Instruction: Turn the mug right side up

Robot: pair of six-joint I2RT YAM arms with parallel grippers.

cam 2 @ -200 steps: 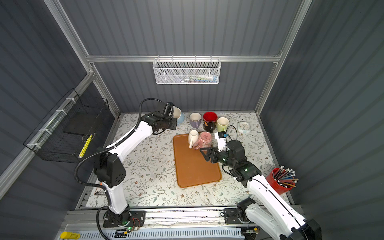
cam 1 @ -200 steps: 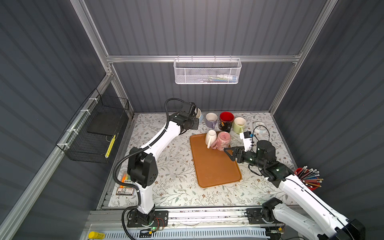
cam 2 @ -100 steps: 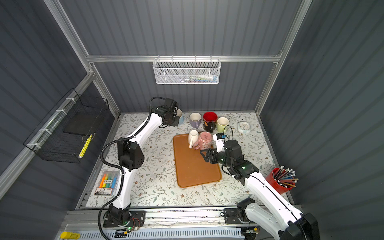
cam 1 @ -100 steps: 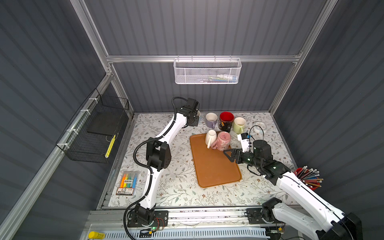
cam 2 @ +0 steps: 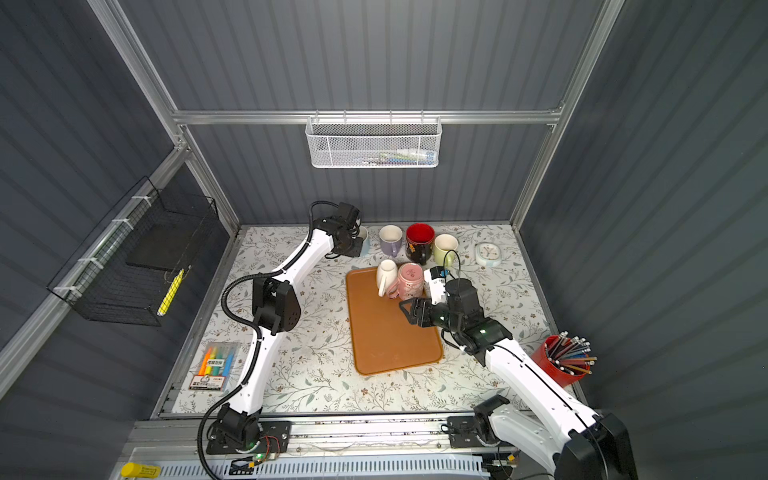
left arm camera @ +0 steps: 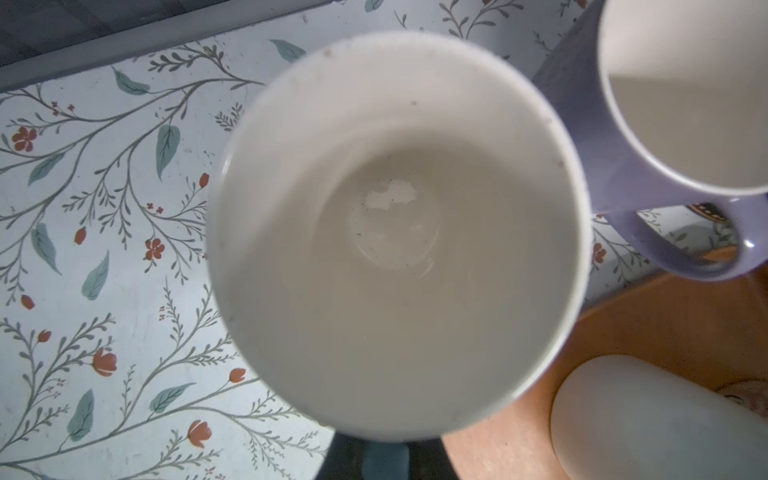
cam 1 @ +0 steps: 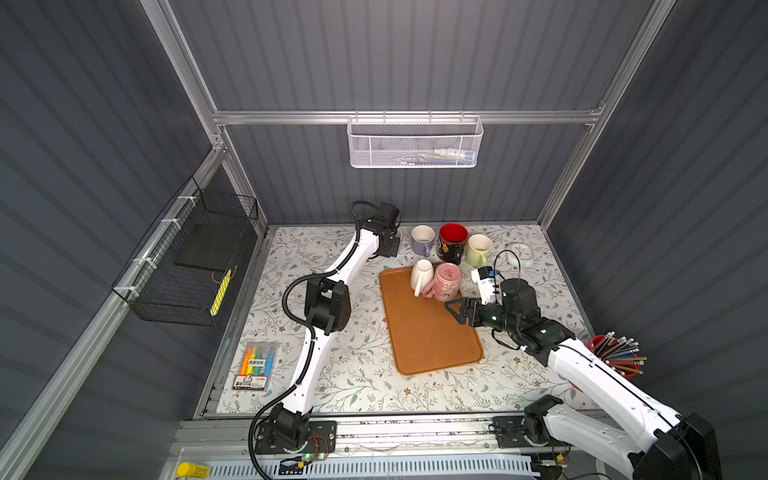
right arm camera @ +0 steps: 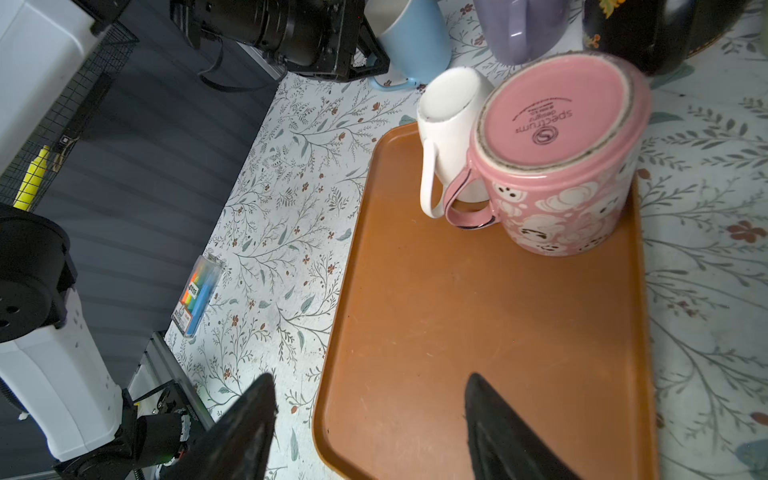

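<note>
Blue mug (right arm camera: pixel 417 45) was mouth-up at the back row's left end, just beside the purple mug (cam 2: pixel 390 242). Left gripper (cam 2: pixel 356 248) was clamped tight, apparently on its handle; view poor. In the last second that arm's elbow had pushed in, mug lowered: flip looked done, release pending. White mug (cam 2: pixel 386 272) and pink mug (cam 2: pixel 411 278) sat upside down on the tray (cam 2: pixel 390 345); right gripper (right arm camera: pixel 370 386) hovered near, spread wide, empty.

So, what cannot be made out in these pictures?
Blue mug: both top views, mostly hidden by left arm.
Left end effector: left wrist view, covered by that mug; grip unclear.
White basket contents: both top views, too small behind mesh.
Black mug: right wrist view, cut by edge.
</note>
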